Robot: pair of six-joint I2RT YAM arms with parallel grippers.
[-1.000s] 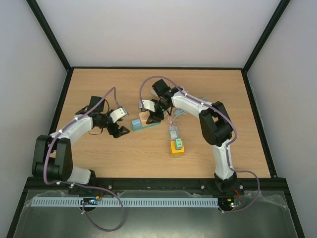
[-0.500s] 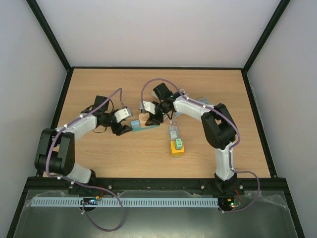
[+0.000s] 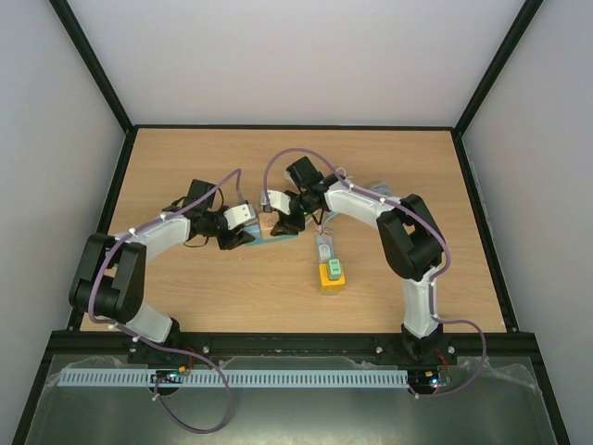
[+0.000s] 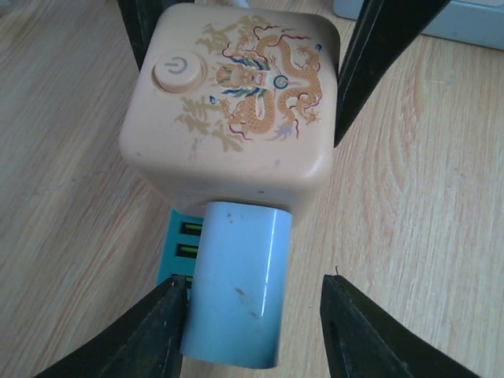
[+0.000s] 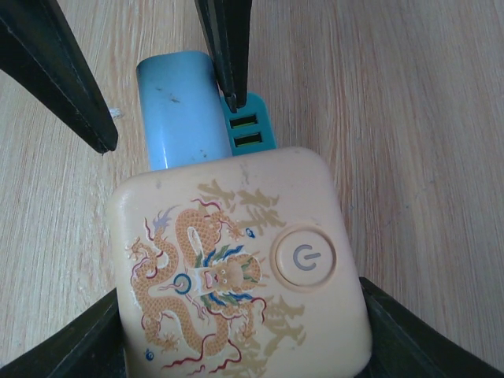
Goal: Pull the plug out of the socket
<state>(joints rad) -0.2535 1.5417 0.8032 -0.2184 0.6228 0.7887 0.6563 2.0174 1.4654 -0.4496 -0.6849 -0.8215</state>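
The socket [image 3: 271, 222] is a beige cube with a dragon print and a power button [image 4: 236, 102] [image 5: 236, 268]. The plug [image 4: 236, 291] [image 5: 179, 110] is a light blue block stuck in the cube's side, above a teal USB strip [image 4: 179, 244]. My right gripper [image 3: 283, 219] [image 5: 244, 319] is shut on the socket, one finger on each side. My left gripper [image 3: 244, 226] [image 4: 258, 277] straddles the plug: one finger touches its side, while the other finger [image 4: 354, 331] stands a small gap away.
A yellow and green block [image 3: 333, 274] with a grey piece [image 3: 324, 247] behind it lies on the wooden table just right of the socket. A grey-blue object [image 4: 441, 16] lies beyond the socket. Black frame rails edge the table.
My left gripper has moved right, up to the plug, and its jaws have narrowed around it. My right gripper has stayed shut on the socket.
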